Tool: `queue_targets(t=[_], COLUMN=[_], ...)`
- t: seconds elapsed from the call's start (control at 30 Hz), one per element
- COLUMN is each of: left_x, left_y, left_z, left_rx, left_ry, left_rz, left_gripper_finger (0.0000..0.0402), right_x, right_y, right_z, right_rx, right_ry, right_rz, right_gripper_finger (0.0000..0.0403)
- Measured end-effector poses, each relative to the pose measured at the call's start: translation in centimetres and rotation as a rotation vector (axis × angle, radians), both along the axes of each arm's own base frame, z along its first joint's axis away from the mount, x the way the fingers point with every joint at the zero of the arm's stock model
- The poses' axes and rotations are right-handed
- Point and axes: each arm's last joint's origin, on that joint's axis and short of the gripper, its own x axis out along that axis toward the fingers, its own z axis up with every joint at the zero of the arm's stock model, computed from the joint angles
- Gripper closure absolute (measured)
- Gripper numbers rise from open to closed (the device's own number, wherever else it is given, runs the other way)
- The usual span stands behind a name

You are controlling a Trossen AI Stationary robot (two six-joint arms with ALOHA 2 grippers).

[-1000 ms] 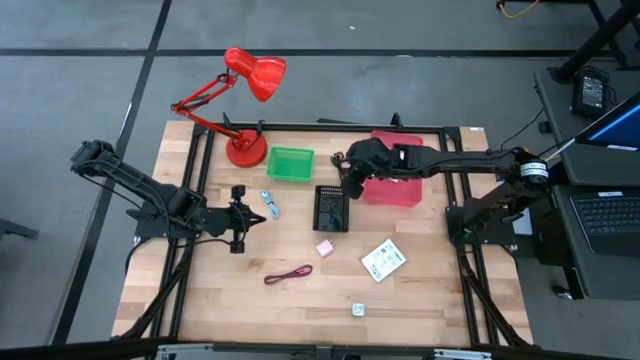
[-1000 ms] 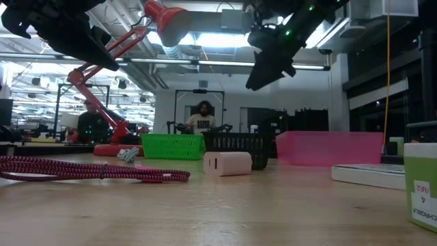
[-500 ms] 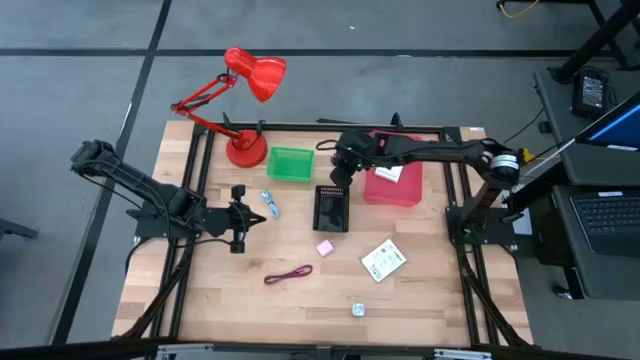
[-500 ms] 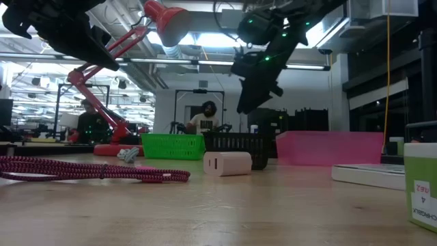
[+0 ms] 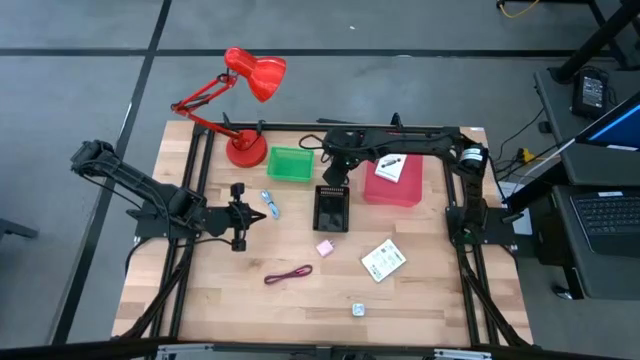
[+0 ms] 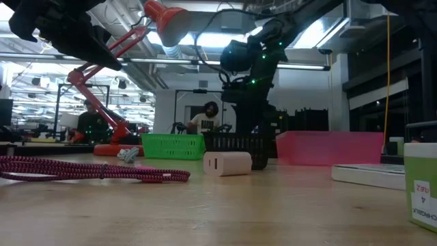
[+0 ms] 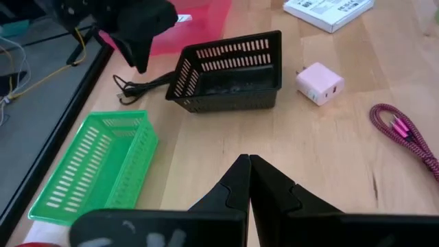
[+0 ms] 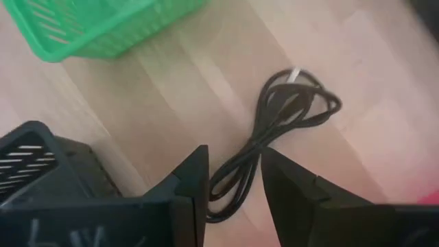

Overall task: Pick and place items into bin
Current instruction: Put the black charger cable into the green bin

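The right gripper (image 8: 233, 182) is seen with its fingers spread, poised over the black cord (image 8: 278, 134), which lies on the table (image 5: 440, 290) between the green basket (image 5: 290, 164) and the pink bin. The left gripper (image 7: 248, 171), pressed together, is held at the table's left. A white packet (image 5: 390, 168) rests in the pink bin (image 5: 392, 191); another packet (image 5: 383, 260), the pink cube (image 5: 324, 247) and the maroon cord (image 5: 288, 274) lie nearer.

"4" on green-edged label (image 6: 421, 193)
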Motion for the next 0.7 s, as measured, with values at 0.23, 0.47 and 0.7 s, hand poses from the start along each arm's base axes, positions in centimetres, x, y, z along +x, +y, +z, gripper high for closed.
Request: queue_targets(t=[0.23,0.47,0.7], left_x=[0.0,0.0,0.0], left_y=[0.0,0.0,0.0], left_z=[0.0,0.0,0.0], left_rx=[0.0,0.0,0.0], left_ry=[0.0,0.0,0.001], left_rz=[0.0,0.0,-0.001], left_gripper_finger=[0.0398,0.0398,0.0398], right_x=[0.0,0.3,-0.2], right_y=[-0.5,-0.7,-0.8], right_z=[-0.9,-1.3,-2.3], right_rx=[0.019,0.018,0.017], right_ry=[0.013,-0.006,0.012], right_rz=[-0.014,-0.028,-0.053], right_gripper_finger=[0.0289,0.0289,0.0289])
